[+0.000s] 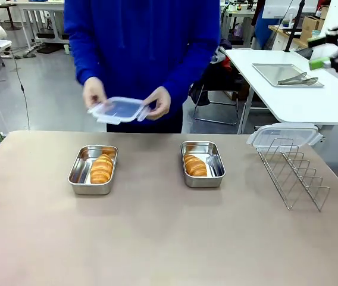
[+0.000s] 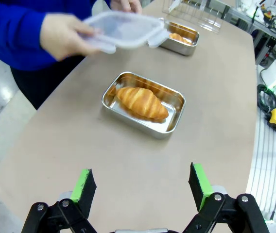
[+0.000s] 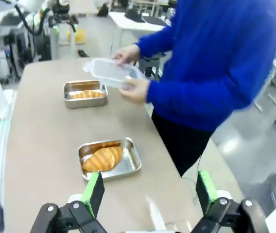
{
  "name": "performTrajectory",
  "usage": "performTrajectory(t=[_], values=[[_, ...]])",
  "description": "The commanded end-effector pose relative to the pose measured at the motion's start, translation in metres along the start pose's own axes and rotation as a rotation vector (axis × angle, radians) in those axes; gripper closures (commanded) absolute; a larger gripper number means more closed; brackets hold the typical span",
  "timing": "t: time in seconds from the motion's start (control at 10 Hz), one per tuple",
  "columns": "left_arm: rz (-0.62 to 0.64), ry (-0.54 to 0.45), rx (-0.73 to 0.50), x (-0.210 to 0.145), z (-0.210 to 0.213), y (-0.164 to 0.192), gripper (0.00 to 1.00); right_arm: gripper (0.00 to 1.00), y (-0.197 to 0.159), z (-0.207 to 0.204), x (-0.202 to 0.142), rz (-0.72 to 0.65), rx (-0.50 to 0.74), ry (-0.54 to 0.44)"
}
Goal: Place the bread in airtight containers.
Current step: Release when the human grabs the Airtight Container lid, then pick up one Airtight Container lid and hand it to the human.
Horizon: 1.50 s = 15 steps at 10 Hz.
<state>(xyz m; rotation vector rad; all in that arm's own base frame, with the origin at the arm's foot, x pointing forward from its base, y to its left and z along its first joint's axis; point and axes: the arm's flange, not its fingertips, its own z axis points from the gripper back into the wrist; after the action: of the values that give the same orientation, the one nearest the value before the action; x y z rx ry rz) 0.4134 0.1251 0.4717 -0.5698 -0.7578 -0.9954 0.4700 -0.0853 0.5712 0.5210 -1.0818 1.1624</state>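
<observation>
Clearly L hand (image 2: 141, 180) & R hand (image 3: 150, 187) wide open, empty.

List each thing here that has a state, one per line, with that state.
Left container: lid off, one croissant inside.
Right container: lid off, other croissant inside.
Clear lid: held up at the table's far edge by the person.
Second lid: resting by the wire rack, on no container.
Left gripper: open, empty.
Right gripper: open, empty.
</observation>
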Motion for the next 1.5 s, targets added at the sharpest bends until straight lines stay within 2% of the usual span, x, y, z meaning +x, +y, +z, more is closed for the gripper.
performTrajectory(t=[0.0, 0.3, 0.4, 0.5, 1.4], values=[[-0.020, -0.005, -0.007, 0.001, 0.001, -0.001, 0.00, 0.00, 0.011, -0.004, -0.030, -0.073, -0.006, 0.017], [-0.020, -0.005, -0.007, 0.001, 0.001, -0.001, 0.00, 0.00, 0.023, 0.005, -0.054, -0.072, -0.034, -0.003], [-0.020, -0.005, -0.007, 0.001, 0.001, -0.001, 0.00, 0.18, 0.022, 0.007, -0.049, -0.043, -0.047, -0.046], [-0.020, -0.005, -0.007, 0.001, 0.001, -0.001, 0.00, 0.18, 0.017, 0.007, -0.064, -0.111, -0.006, 0.037], [-0.020, -0.005, -0.007, 0.001, 0.001, -0.001, 0.00, 0.18, 0.017, 0.007, -0.064, -0.111, -0.006, 0.037]])
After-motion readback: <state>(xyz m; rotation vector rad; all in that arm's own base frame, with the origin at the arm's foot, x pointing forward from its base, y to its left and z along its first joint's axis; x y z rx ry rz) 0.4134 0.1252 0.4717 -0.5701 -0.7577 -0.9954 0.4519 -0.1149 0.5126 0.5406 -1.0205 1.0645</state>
